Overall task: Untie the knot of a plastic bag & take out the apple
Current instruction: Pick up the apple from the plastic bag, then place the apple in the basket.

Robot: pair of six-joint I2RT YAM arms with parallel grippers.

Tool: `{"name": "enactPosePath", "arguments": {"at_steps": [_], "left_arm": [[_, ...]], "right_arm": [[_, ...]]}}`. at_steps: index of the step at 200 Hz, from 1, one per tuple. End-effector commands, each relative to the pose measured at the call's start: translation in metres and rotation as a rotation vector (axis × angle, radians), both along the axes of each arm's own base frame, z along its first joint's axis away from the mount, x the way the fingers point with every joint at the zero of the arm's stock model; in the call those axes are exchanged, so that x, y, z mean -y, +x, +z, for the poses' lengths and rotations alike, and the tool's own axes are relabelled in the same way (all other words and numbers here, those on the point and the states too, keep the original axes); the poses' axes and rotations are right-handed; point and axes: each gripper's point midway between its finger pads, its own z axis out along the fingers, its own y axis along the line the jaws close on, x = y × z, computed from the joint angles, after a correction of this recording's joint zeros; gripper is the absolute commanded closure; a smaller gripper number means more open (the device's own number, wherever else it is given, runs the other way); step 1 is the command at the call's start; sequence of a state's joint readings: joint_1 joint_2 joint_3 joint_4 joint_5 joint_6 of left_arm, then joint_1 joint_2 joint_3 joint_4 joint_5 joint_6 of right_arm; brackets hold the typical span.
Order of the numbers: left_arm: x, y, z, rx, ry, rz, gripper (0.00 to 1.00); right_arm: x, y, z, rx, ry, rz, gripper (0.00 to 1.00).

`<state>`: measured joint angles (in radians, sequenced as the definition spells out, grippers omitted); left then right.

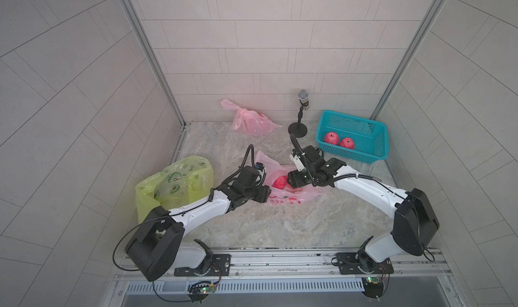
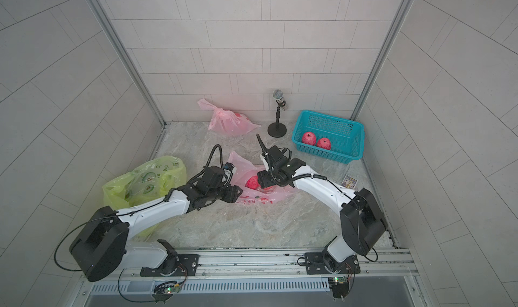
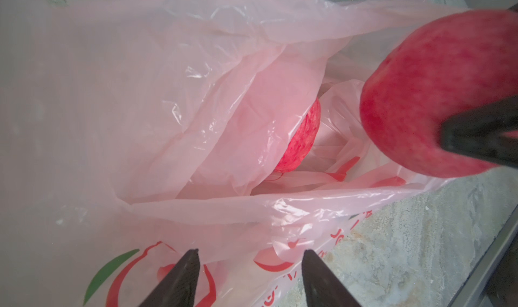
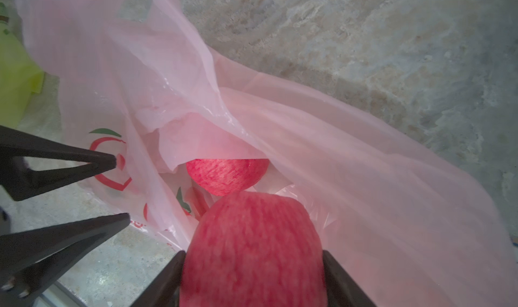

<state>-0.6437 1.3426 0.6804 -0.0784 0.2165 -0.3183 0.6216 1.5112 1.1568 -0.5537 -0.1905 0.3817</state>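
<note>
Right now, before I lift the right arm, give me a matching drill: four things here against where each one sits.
Things:
1. gripped apple
2. second apple
3. teal basket
4. green bag

Places:
A. holds two apples
B. in the right gripper
C. beside the left arm
D. inside the open pink bag

Pairs: 1-B, 2-D, 3-A, 4-C.
</note>
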Motion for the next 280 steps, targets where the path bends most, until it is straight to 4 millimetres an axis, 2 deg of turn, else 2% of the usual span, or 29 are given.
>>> {"name": "enactPosePath", "arguments": {"at_steps": [1, 27, 50, 75, 122, 157, 177, 202, 229, 253, 280], "left_arm": [[0.006, 0.010, 0.015, 0.041, -0.020, 0.009, 0.36], [0.007, 0.013, 0.025, 0.066, -0.028, 0.009, 0.36], [0.007, 0.018, 0.038, 0.098, -0.038, 0.021, 0.36], [0.006, 0.024, 0.057, 0.145, -0.053, 0.031, 0.36], [0.009, 0.031, 0.089, 0.176, -0.083, 0.016, 0.34], [0.009, 0.027, 0.097, 0.172, -0.090, 0.001, 0.34], [0.004, 0.026, 0.097, 0.170, -0.080, 0.008, 0.33], [0.002, 0.027, 0.095, 0.161, -0.085, 0.016, 0.33], [0.001, 0.030, 0.092, 0.150, -0.085, 0.025, 0.33], [-0.001, 0.035, 0.088, 0.134, -0.084, 0.031, 0.33], [-0.003, 0.042, 0.087, 0.127, -0.089, 0.039, 0.33]], "right_arm": [[-0.007, -0.006, 0.034, 0.027, 0.072, 0.034, 0.37], [-0.002, 0.005, 0.068, 0.108, 0.118, -0.003, 0.36], [0.021, 0.029, 0.092, 0.156, 0.146, -0.085, 0.37], [0.052, 0.064, 0.107, 0.196, 0.145, -0.169, 0.36], [0.137, 0.134, 0.127, 0.287, 0.116, -0.386, 0.35], [0.204, 0.170, 0.117, 0.292, 0.059, -0.546, 0.35], [0.247, 0.180, 0.109, 0.296, 0.002, -0.643, 0.35], [0.289, 0.184, 0.095, 0.276, -0.040, -0.731, 0.35], [0.325, 0.182, 0.082, 0.259, -0.089, -0.798, 0.34], [0.356, 0.180, 0.061, 0.223, -0.119, -0.857, 0.34], [0.379, 0.180, 0.034, 0.173, -0.127, -0.903, 0.34]]}}
